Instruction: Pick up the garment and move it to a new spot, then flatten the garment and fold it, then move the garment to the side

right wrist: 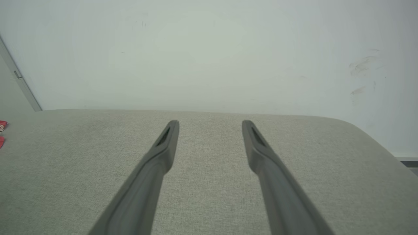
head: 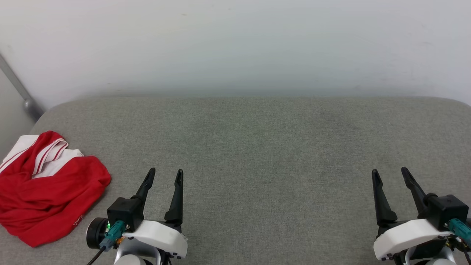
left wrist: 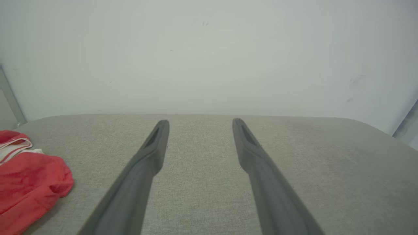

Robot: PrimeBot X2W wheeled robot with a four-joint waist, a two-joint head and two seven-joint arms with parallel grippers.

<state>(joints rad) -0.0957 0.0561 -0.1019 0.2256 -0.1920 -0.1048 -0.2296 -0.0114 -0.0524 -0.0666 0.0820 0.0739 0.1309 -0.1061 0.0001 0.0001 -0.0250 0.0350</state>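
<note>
**Left gripper** point(head: 165, 171): fingers were spread wide and nothing was held between them. It was found near the garment point(head: 48, 191), on its right side, apart from it and pointed past it.

**Right gripper** point(head: 389, 170): fingers were likewise parted and empty. It was found well apart from the garment, far to its right.

**Garment:** red cloth with white, red-striped trim, left in a crumpled heap and touched by neither gripper. No lettering could be made out among the folds.

**Progress:** judged to be at the very start. The pick-up was not yet made. Moving, flattening, folding and setting aside were all left to be done.

**Surroundings:** a grey padded surface point(head: 257, 147) was recorded under the garment, stretching away to its right, so room for spreading was judged ample. A pale wall point(head: 235, 44) was noted beyond the garment, and a slanted grey metal bar point(head: 18, 88) behind it. Nothing was seen between the garment and the left gripper.
</note>
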